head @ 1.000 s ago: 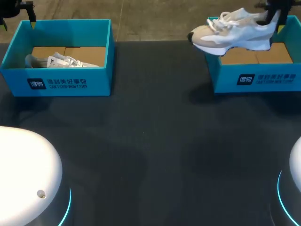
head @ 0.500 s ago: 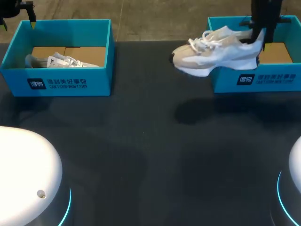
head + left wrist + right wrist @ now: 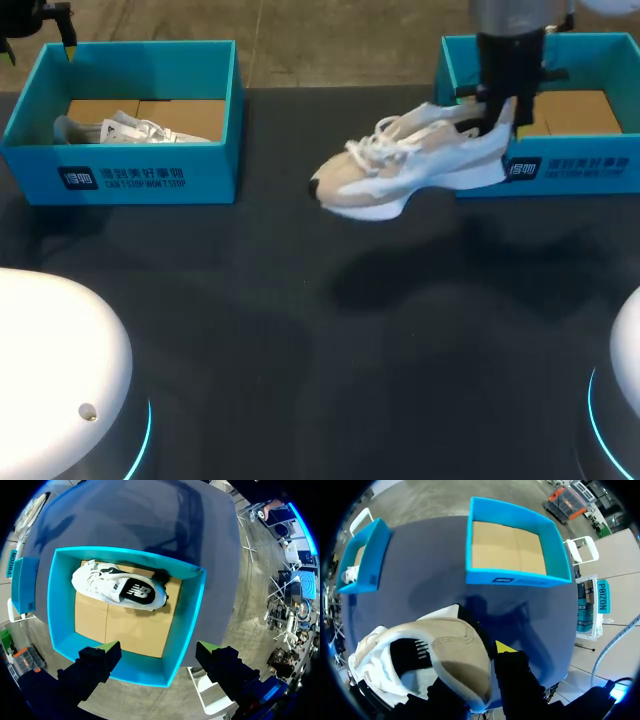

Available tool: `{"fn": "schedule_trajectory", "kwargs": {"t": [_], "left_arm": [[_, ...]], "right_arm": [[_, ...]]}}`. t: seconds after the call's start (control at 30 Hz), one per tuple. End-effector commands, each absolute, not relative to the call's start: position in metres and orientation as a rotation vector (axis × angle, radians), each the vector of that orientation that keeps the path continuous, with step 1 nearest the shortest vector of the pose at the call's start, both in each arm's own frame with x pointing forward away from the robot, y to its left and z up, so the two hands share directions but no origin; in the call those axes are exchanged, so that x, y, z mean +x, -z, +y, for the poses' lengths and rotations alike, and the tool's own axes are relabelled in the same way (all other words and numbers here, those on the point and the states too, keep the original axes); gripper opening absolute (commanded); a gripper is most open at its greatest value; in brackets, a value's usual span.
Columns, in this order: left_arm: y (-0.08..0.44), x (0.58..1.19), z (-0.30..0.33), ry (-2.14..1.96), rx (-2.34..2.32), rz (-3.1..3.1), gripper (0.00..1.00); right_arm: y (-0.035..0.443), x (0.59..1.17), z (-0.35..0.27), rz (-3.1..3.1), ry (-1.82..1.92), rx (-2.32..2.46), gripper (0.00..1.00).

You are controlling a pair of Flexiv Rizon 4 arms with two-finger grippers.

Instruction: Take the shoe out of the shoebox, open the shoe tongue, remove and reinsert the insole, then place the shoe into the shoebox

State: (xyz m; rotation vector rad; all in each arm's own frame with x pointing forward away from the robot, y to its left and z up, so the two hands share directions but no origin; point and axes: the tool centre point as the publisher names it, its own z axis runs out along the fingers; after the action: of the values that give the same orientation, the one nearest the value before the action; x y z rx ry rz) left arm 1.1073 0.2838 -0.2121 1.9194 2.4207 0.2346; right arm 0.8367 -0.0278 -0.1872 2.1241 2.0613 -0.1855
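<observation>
A beige and white shoe (image 3: 410, 165) hangs tilted above the dark table, toe toward the middle and slightly down. My right gripper (image 3: 497, 115) is shut on its heel collar. In the right wrist view the shoe (image 3: 450, 650) fills the space by the gripper (image 3: 481, 656), one yellow fingertip (image 3: 505, 647) outside the heel. Behind it stands the empty blue right shoebox (image 3: 570, 165), seen too from the wrist (image 3: 515, 577). My left gripper (image 3: 38, 38) hovers open over the far edge of the left shoebox (image 3: 130, 175). Its wrist view shows the gripper (image 3: 157, 650) open above that box (image 3: 192, 610).
The left shoebox holds a second white shoe (image 3: 130, 130) standing on its sole, also visible from the left wrist (image 3: 120, 587). From the right wrist the left shoebox (image 3: 367, 555) sits far off. Two white robot bases (image 3: 50, 370) flank the table's near edge.
My right arm has carried the shoe out of the right shoebox, leftward toward the table's middle. The left arm has stayed where it was.
</observation>
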Motion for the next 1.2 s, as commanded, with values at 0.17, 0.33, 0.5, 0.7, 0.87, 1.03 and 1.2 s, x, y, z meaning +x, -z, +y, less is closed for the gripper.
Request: {"fn": "schedule_trajectory", "kwargs": {"t": [0.17, 0.33, 0.5, 0.7, 0.87, 1.03, 1.2], "left_arm": [[0.212, 1.107, 0.284, -0.235, 1.921, 2.421, 1.0], [0.212, 1.107, 0.284, -0.235, 1.921, 2.421, 1.0], [0.212, 1.107, 0.284, -0.235, 1.921, 2.421, 1.0], [0.212, 1.107, 0.284, -0.235, 1.921, 2.421, 1.0], [0.212, 1.107, 0.284, -0.235, 1.921, 2.421, 1.0], [0.212, 1.107, 0.284, -0.235, 1.921, 2.421, 1.0], [0.212, 1.107, 0.284, -0.235, 1.921, 2.421, 1.0]], "right_arm": [[0.19, 0.809, 0.014, 2.096, 0.21, 2.06, 0.0], [0.198, 0.791, 0.033, 2.097, 0.22, 2.057, 0.0], [0.201, 0.774, 0.044, 2.081, 0.205, 2.082, 0.0], [0.202, 0.761, 0.051, 2.119, 0.204, 2.043, 0.0], [0.202, 0.761, 0.051, 2.119, 0.204, 2.043, 0.0], [0.202, 0.761, 0.051, 2.119, 0.204, 2.043, 0.0], [0.202, 0.761, 0.051, 2.119, 0.204, 2.043, 0.0]]}}
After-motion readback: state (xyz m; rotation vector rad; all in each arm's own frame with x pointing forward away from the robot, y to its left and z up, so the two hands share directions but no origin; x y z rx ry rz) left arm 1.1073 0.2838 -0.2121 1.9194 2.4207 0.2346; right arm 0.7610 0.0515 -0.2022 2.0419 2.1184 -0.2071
